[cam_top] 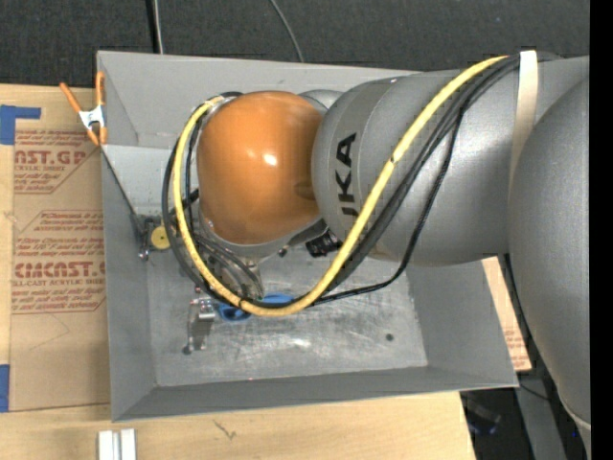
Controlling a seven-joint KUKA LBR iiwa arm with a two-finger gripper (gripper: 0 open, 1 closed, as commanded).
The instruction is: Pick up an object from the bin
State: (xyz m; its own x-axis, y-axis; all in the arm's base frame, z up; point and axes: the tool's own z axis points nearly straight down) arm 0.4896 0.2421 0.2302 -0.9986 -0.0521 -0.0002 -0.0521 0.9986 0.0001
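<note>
**A:** What is closest to the lens?

**B:** The orange cover (254, 166) on the wrist, round and glossy. The grey arm (431, 161) runs off to its right, and a yellow cable (421, 123) loops round both.

**A:** And the gripper?

**B:** The gripper (225, 278) shows just under the cover's lower left edge, low over the floor of the bin (316, 353). The cover and cable hide its tip, so I can't tell whether it is open or closed, or whether it holds anything.

**A:** What lies nearest to it?

**B:** A blue thing (275, 301) lies flat on the floor just below the cover, right beside the gripper, with the yellow cable crossing over it. A silvery metal piece (199, 322) is below the cover's left edge. I can't tell whether it is loose or part of the gripper. Left of the cover, by the bin's wall, sits a small yellow and dark thing (153, 239).
</note>
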